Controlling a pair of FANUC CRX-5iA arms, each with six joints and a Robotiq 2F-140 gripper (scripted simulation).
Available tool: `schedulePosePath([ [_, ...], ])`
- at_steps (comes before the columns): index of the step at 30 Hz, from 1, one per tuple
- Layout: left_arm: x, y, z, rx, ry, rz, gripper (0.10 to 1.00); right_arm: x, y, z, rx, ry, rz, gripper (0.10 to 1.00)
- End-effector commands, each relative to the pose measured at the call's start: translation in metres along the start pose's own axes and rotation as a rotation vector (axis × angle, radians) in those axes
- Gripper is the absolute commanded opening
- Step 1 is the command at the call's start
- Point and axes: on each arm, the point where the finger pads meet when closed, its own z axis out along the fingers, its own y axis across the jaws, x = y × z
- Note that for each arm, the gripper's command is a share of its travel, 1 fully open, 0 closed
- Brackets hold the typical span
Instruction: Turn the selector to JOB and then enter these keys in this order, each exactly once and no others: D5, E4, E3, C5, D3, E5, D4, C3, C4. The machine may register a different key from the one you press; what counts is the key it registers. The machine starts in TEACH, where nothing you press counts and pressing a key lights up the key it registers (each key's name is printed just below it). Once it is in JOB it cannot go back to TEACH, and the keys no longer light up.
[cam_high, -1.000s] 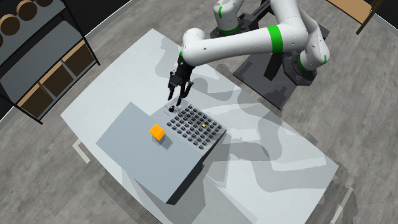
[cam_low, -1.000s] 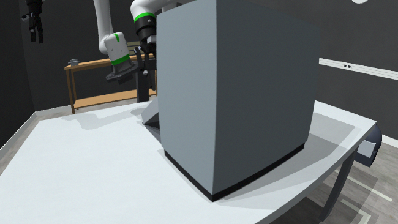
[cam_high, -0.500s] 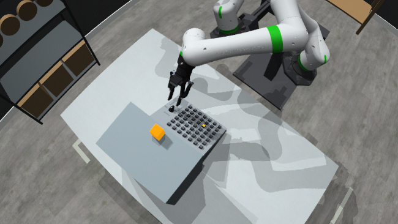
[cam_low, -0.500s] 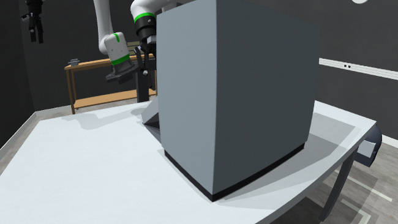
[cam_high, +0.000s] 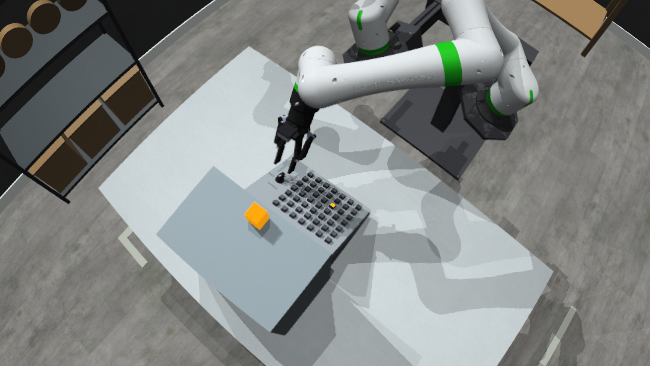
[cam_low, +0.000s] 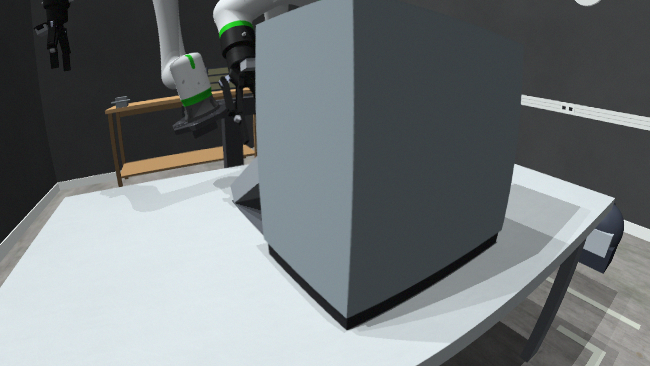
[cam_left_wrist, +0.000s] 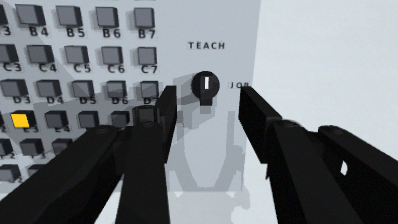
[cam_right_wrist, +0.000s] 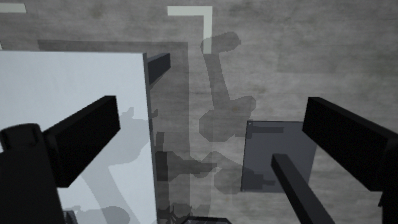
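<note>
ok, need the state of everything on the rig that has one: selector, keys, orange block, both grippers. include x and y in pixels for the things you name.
Selector (cam_high: 281, 177) (cam_left_wrist: 205, 82): at TEACH
Key E3 (cam_high: 332, 205) (cam_left_wrist: 20, 120): lit yellow
Other visible keys (cam_high: 328, 240) (cam_left_wrist: 147, 55): unlit
Orange block (cam_high: 256, 216): on cabinet (cam_high: 240, 250) (cam_low: 305, 150), lit or not unclear
Left gripper (cam_high: 284, 166) (cam_low: 245, 131) (cam_left_wrist: 208, 102): partly open, empty
Right gripper (cam_low: 60, 67) (cam_right_wrist: 212, 100): open, empty
</note>
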Motion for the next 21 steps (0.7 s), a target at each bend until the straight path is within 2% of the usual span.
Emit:
schedulePosePath([
  [1,0.0012,0.0005,-0.0012,-0.002,0.002,-0.001,0.399,0.0002,0.0001,-0.0008,0.000,0.002,0.000,1.000],
  [21,0.0012,0.0005,0.0060,-0.002,0.002,-0.001,0.399,0.0002,0.0001,-0.0008,0.000,0.002,0.000,1.000],
])
